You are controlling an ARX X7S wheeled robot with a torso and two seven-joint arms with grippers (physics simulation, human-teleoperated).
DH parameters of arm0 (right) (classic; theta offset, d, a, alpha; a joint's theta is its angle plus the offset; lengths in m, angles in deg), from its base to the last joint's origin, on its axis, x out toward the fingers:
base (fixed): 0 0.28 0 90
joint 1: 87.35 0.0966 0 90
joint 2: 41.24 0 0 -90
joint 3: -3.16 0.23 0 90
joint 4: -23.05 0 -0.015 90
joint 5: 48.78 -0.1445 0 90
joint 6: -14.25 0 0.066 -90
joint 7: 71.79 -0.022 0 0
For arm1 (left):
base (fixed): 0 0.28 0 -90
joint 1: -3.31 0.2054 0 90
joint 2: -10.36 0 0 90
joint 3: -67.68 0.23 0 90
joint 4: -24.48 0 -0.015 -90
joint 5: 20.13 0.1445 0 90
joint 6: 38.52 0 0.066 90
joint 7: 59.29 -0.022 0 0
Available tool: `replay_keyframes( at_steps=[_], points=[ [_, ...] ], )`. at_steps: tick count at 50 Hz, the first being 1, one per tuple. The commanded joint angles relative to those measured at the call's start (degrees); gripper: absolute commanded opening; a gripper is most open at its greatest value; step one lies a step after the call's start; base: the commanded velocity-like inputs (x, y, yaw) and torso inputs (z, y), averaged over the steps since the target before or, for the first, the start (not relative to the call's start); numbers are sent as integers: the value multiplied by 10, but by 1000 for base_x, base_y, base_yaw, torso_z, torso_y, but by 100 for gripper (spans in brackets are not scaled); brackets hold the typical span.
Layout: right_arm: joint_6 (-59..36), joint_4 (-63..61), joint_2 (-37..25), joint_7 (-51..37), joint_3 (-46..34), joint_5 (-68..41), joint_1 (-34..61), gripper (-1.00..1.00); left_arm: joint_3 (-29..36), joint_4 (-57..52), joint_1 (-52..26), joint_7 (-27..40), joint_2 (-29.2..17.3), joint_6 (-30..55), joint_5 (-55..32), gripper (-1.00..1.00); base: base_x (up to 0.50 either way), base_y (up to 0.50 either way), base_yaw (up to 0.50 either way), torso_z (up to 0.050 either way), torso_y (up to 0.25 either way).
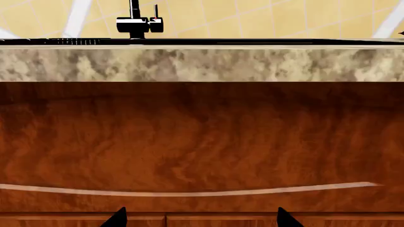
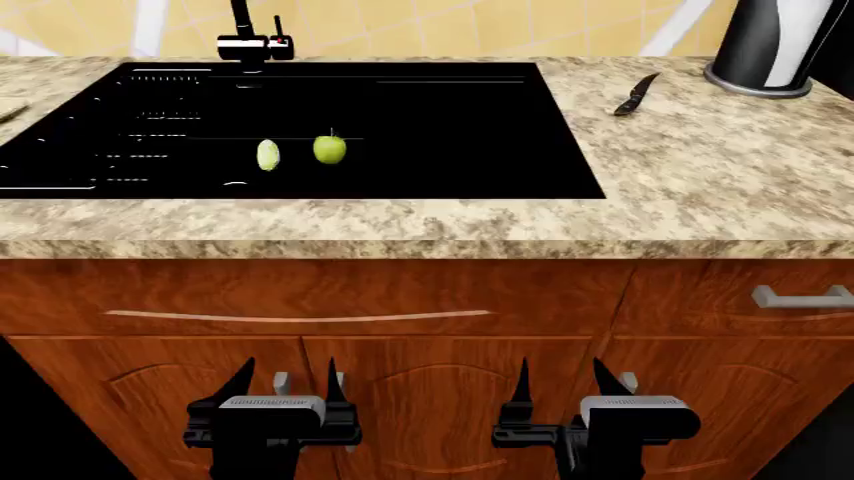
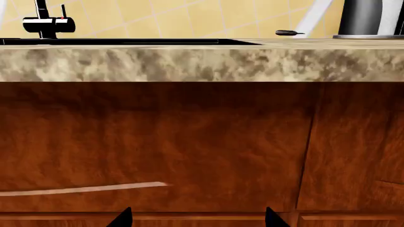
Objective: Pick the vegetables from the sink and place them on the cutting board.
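In the head view the black sink (image 2: 441,130) is set in the speckled counter, with its faucet (image 2: 247,40) at the back. A round yellow-green tomato (image 2: 330,149) and a pale-green cabbage piece (image 2: 268,155) lie side by side in the basin. A sliver of the beige cutting board (image 2: 8,108) shows at the far left edge. My left gripper (image 2: 288,385) and right gripper (image 2: 561,385) hang low before the cabinet doors, both open and empty. Both wrist views face the cabinet front, with the left gripper (image 1: 198,218) and right gripper (image 3: 197,217) fingertips wide apart.
A black knife (image 2: 635,96) lies on the counter right of the sink. A black and white cylinder (image 2: 781,45) stands at the back right. The counter edge (image 2: 400,240) overhangs the wooden cabinet, which has a drawer handle (image 2: 801,297) at the right.
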Motion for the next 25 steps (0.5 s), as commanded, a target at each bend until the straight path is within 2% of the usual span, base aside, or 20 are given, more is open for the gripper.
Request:
replay_keyframes(
  at_steps=[1,4,5,7,9,12,17,25],
  points=[
    [-1,2,-9,-8,-13,-9,1,100,8,4,-3,11,-9,0,-11,100,0,0,0,0,0],
    [-6,0,-17,-12,-24,-16,1,100,16,0,2,23,-17,-14,-12,100,0,0,0,0,0],
    [-10,-6,-19,-14,-28,-16,-1,100,15,-8,10,20,-20,-39,-20,100,0,0,0,27,0],
    [-32,-32,-23,-15,-29,-22,-3,100,12,-35,18,15,-27,-35,-37,100,0,0,0,50,0],
    [-74,-105,-30,-17,-28,-31,-10,100,4,-84,14,13,-36,-5,-59,100,0,0,0,50,0],
    [-172,-256,-43,-25,-19,-47,7,100,6,-215,-19,22,-52,77,-65,100,0,0,0,50,0],
    [-317,-412,-62,-26,6,-96,95,100,13,-354,-103,40,-64,194,-64,100,0,0,0,50,0],
    [-348,-441,-70,-17,32,-143,105,100,-7,-399,-105,28,-83,220,-107,100,0,0,0,50,0]
  ],
)
